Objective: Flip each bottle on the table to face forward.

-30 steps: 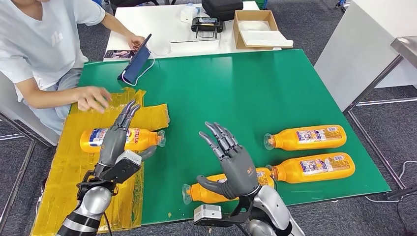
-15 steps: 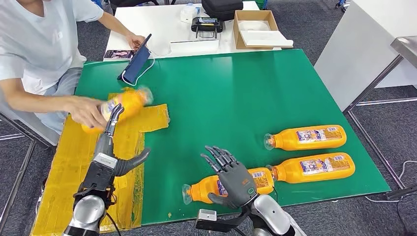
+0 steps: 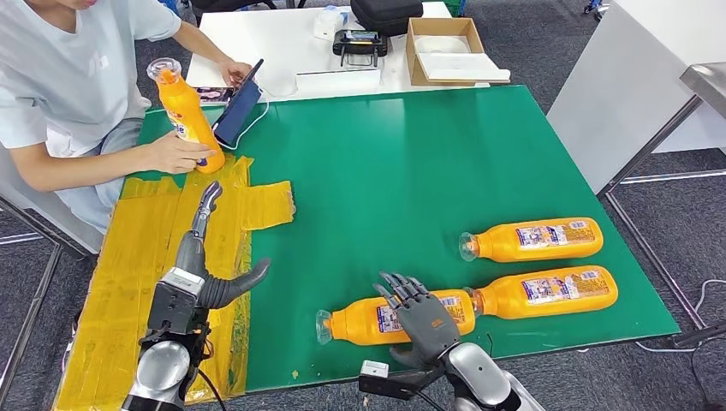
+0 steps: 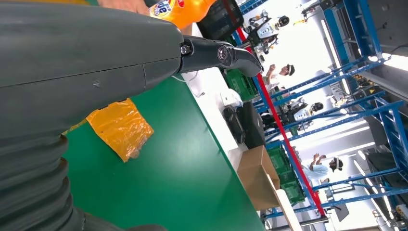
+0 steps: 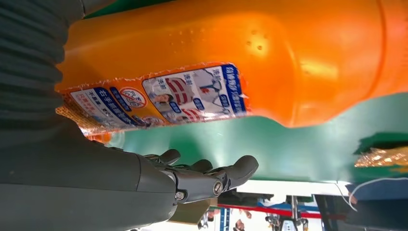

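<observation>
On the green table (image 3: 411, 163), near edge: three orange bottles lying on their sides, caps toward the robot's left.
Nearest bottle (image 3: 368, 321): flat on the green, just in front of the right robot hand; label of white and blue panels facing up, small print too fine to read in the head view; in the right wrist view a red-ringed prohibition sign and blue blocks of Chinese characters, not legible.
Middle bottle (image 3: 544, 290): just right of the nearest one, cap almost touching its base; label up, writing unreadable.
Far bottle (image 3: 531, 239): beyond the middle one, parallel, apart from it; label up, writing unreadable.
Fourth bottle (image 3: 187, 114): upright at the table's far left corner, gripped by a person's hand (image 3: 175, 154); part of a blue and yellow logo visible in the left wrist view, not readable.
Right robot hand (image 3: 425, 317): fingers spread apart, holding nothing, over the base end of the nearest bottle; contact not clear.
Left robot hand (image 3: 199, 257): fingers stretched forward, thumb out to the side, holding nothing, above the yellow taped sheet (image 3: 137, 282).
Around: white table (image 3: 282, 38) behind with a cardboard box (image 3: 445, 51), a black case (image 3: 389, 13) and a tablet (image 3: 240, 107) propped at the green edge.
</observation>
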